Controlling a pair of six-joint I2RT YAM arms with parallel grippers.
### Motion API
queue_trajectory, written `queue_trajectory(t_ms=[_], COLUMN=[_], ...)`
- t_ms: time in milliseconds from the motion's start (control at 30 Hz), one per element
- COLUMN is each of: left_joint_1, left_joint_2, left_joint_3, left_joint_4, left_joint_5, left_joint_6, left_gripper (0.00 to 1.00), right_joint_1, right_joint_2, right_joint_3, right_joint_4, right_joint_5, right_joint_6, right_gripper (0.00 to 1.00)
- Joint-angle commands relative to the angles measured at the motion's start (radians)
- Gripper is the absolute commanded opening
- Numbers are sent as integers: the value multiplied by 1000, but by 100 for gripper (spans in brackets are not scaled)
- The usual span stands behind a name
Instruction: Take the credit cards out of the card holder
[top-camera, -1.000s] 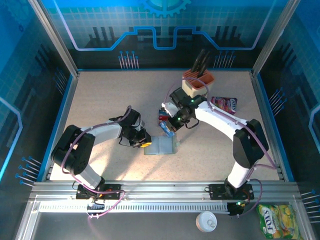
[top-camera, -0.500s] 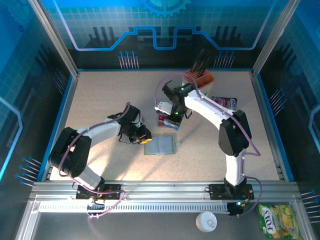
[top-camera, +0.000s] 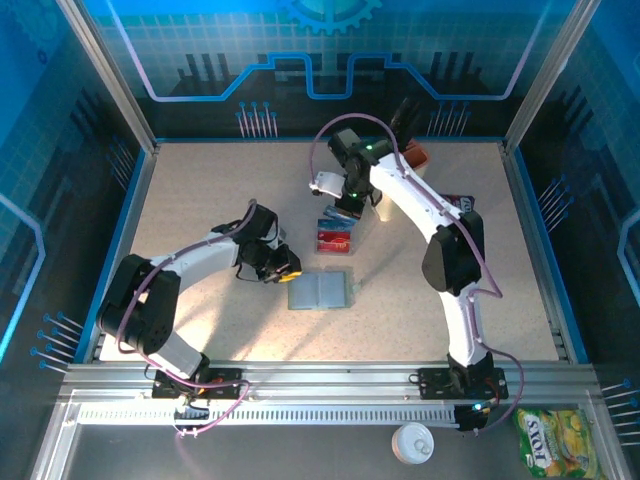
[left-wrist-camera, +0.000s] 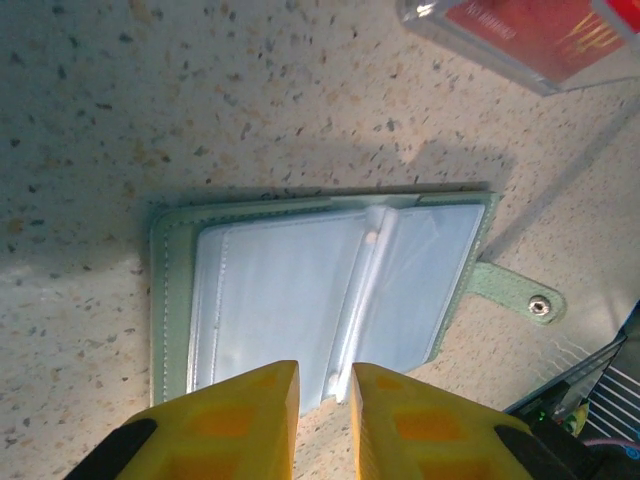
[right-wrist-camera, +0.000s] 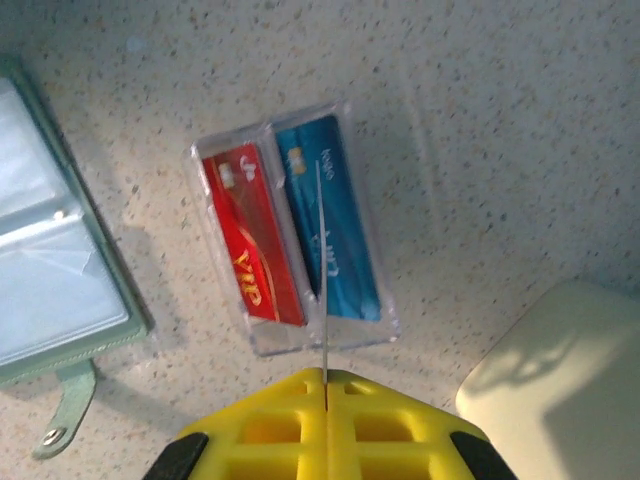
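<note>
1. Step in hand: we judge the emptying to be at or near its end. The card holder (left-wrist-camera: 270, 290) lies open and flat on the tabletop (top-camera: 200, 200). Both of its clear pockets look empty in the left wrist view, though we cannot rule out a card behind the cloudy plastic.
2. Next move: we judge that the right fingers will open to release the thin card they hold into the clear box. If the cards must also come free of their box, one arm would pin the box while the other pinches a card by its short edge. The cards are thin and flat, so that grip would slip easily.
3. The credit cards, a red card (right-wrist-camera: 252, 240) and a blue card (right-wrist-camera: 330, 230), lie side by side just beyond the card holder and apart from it. They appear to sit in a clear plastic box (right-wrist-camera: 320, 335).
4. The left fingers (left-wrist-camera: 288, 390) stand narrowly parted with nothing between them, at the edge of the card holder.
5. The right fingers (right-wrist-camera: 325, 390) are pressed together above the two cards. A thin pale line runs from their seam across the blue card; it is a thin card held edge-on.
6. The card holder is a grey-green stitched bifold with pale translucent leaves meeting at a central spine. A closing tab (left-wrist-camera: 515, 295) with a metal snap juts from one side.
</note>
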Motion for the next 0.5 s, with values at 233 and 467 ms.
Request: queue_trajectory(t_ms=[233,467], left_joint_1=[23,27], left_joint_2=[-7,-5], left_joint_3=[22,14], left_joint_4=[-39,-36], left_joint_5=[-6,-9], left_joint_6=[20,16], left_gripper=[22,22], right_joint_1=[-14,-14], right_joint_2=[130,160], right_joint_3=[160,156], right_joint_4=[-106,-97], right_joint_5=[-33,-29], right_joint_6=[-65,-59], right_gripper=[5,14])
